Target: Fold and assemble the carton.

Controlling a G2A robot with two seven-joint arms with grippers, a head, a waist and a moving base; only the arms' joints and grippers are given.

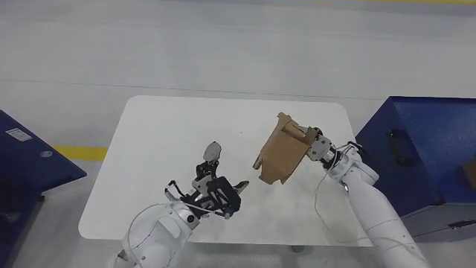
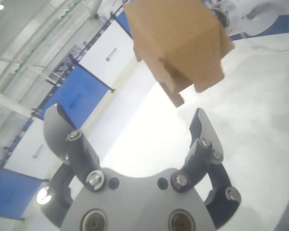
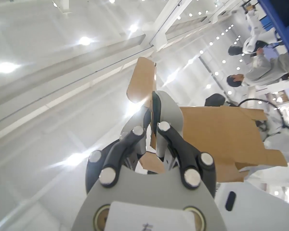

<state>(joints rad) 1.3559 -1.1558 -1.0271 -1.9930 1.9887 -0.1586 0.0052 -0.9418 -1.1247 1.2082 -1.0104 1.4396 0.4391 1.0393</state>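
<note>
A brown cardboard carton (image 1: 280, 151) is held up over the right half of the white table (image 1: 156, 141), tilted, with loose flaps at both ends. My right gripper (image 1: 311, 139) is shut on a flap at its far upper end; in the right wrist view the fingers (image 3: 156, 111) pinch that cardboard (image 3: 221, 135). My left gripper (image 1: 214, 152) stands open near the table's front middle, left of the carton and apart from it. From the left wrist view the carton (image 2: 178, 37) hangs beyond the open fingertips (image 2: 128, 111), nothing between them.
Blue bins stand at the right (image 1: 424, 156) and left (image 1: 26, 164) of the table. The table's left and back parts are bare. A yellow floor line (image 1: 82, 152) runs behind the left bin.
</note>
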